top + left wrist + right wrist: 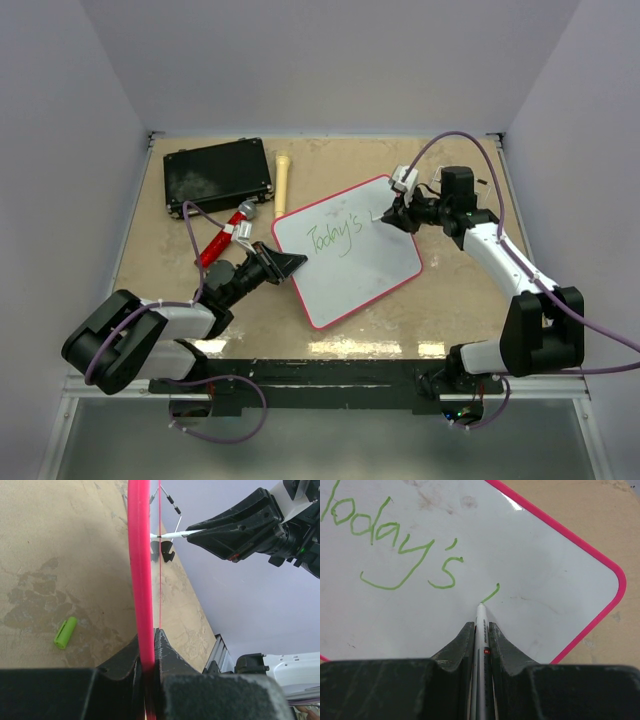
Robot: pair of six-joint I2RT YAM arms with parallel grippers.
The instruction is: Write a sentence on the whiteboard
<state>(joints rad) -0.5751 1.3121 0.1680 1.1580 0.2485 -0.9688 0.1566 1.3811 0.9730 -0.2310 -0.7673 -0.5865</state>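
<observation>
The whiteboard [380,260] is held up tilted above the middle of the table, white with a red-pink rim. In green it reads "Today's" [334,236], also clear in the right wrist view [395,555], with a short new stroke [491,594] after it. My left gripper [285,266] is shut on the board's left rim [142,580]. My right gripper [392,216] is shut on a white marker [481,630] whose tip touches the board at the end of the stroke. The marker also shows in the left wrist view [175,534].
A black case [218,174] lies at the back left, a wooden stick [283,182] beside it. A red-handled tool [222,240] lies left of the board. A green marker cap [65,632] lies on the table.
</observation>
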